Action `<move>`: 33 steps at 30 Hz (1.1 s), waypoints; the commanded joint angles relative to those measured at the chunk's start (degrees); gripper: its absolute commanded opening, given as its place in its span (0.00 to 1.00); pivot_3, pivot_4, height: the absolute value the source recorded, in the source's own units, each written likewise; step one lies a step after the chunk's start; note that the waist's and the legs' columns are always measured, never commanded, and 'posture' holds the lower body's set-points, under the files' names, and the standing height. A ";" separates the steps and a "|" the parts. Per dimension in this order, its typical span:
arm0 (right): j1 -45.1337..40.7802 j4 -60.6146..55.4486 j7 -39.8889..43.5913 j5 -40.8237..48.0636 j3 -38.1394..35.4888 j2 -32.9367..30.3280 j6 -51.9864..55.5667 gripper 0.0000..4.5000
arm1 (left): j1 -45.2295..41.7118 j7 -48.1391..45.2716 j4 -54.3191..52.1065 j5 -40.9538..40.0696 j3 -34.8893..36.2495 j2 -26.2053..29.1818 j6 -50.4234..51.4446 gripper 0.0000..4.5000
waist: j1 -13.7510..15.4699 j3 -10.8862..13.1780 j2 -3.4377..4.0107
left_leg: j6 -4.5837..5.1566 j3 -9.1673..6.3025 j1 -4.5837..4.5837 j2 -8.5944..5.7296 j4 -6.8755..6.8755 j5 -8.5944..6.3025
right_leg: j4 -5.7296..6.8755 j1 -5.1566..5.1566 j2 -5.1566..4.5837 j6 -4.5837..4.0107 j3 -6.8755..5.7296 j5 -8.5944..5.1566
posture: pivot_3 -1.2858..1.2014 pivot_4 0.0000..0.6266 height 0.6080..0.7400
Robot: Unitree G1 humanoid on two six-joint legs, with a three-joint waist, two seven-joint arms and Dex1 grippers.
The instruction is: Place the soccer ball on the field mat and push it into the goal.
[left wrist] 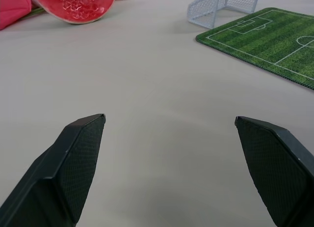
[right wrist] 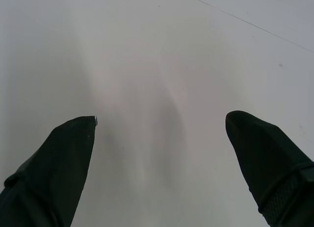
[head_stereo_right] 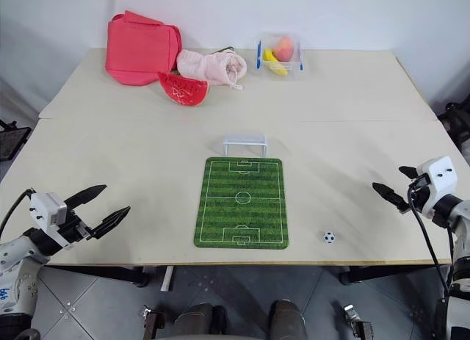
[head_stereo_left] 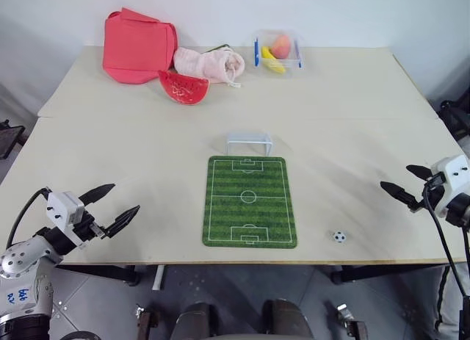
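The tiny black-and-white soccer ball (head_stereo_left: 339,237) lies on the bare table near the front edge, just right of the field mat (head_stereo_left: 250,201). That green striped mat lies flat at the table's middle front. The small pale goal (head_stereo_left: 249,142) stands just beyond the mat's far end. My right gripper (head_stereo_left: 402,181) hovers open over the table's right edge, right of and a little beyond the ball, with nothing between its fingers. At the front left corner my left gripper (head_stereo_left: 123,203) stands open and empty, pointing toward the mat (left wrist: 265,40) and goal (left wrist: 223,6).
Along the far edge lie a pink bag (head_stereo_left: 138,46), a pink cloth pouch (head_stereo_left: 208,64), a watermelon slice (head_stereo_left: 183,87) and a clear box of fruit with blue handles (head_stereo_left: 277,51). A seam crosses the tabletop (head_stereo_left: 352,120) behind the goal.
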 commanded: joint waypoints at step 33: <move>19.75 -56.02 23.58 8.28 7.99 -10.45 23.10 0.99 | -6.13 -14.24 -11.22 -5.18 -11.84 1.92 14.47 1.00 | 0.37 0.08 -0.10 | -0.01 -0.09 -0.04 0.00 0.03 -0.01 | -0.01 0.01 0.05 0.01 -0.03 0.01 | 0.52 0.24 1.00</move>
